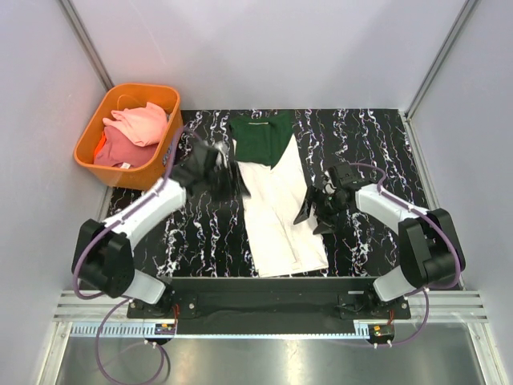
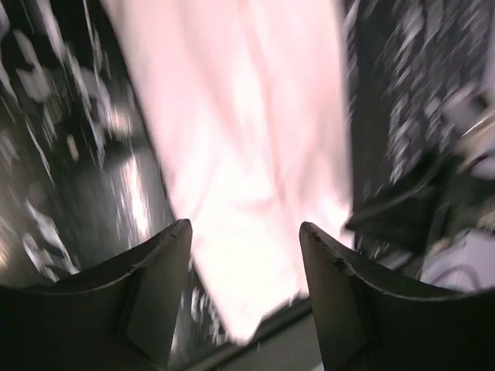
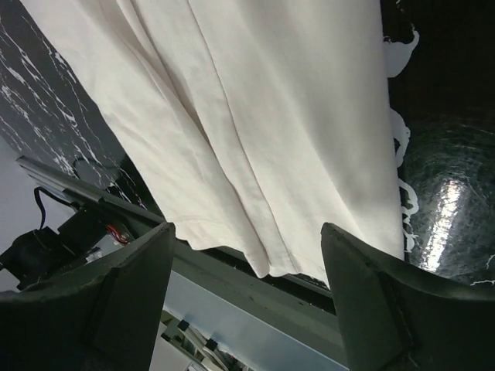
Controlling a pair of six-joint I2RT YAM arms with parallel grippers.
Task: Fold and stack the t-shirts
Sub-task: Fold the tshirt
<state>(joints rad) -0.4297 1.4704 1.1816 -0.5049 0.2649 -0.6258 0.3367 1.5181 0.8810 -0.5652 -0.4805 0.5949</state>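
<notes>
The black marbled table [image 1: 200, 241] carries one thing — a cream-and-green t-shirt [image 1: 276, 216], lying flat.

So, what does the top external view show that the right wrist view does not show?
Only the top external view shows the orange basket at the far left holding the pink and coral t-shirts, the dark green upper part of the cream t-shirt, and the left gripper. Only the right wrist view shows the shirt's hem up close, seen past the open right gripper. Both views show the cream t-shirt lying on the black marbled table.
</notes>
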